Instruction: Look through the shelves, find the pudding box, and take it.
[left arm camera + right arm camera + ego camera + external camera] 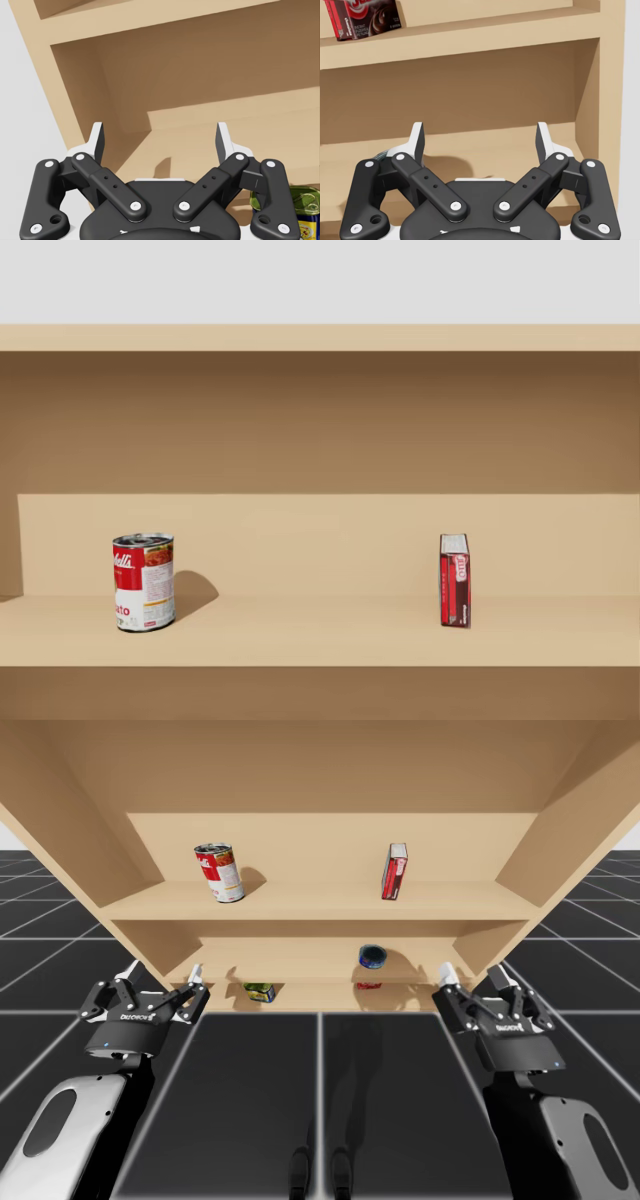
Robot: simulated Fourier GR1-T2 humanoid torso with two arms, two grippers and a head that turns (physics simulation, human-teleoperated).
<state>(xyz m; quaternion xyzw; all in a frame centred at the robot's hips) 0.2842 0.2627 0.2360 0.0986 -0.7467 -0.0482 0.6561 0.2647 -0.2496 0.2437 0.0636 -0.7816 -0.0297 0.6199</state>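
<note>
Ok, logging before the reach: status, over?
Left tool open, holding nothing. Right tool open, holding nothing. Pudding box upright on upper shelf, untouched. Red-and-white can same shelf, well apart, not blocking.

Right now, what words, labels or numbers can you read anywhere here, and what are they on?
Nothing can be quoted with confidence.
Red and white can: lettering wraps round its side, cut off.
Red box: white print, too small.
Left end effector, right end effector: white lettering on the housings, too small.
Green can, blue can: labels too small.
</note>
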